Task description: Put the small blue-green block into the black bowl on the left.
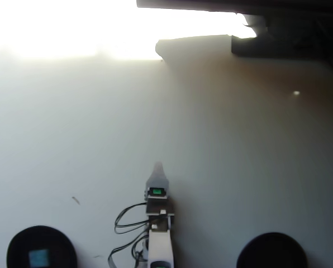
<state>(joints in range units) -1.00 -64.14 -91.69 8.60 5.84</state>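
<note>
In the overhead view the small blue-green block [38,257] lies inside the black bowl [14,245] at the bottom left corner. My gripper [157,166] points up the picture from the bottom centre, well to the right of that bowl and apart from it. Only one pale pointed tip shows, so whether the jaws are open or shut stays unclear. Nothing is seen held at the tip. A small green light [156,191] glows on the gripper body behind the tip.
A second black bowl [271,251] sits at the bottom right. Black cables [124,223] loop left of the arm. Dark shapes [278,33] fill the top right, and strong glare washes out the top left of the white table [239,156].
</note>
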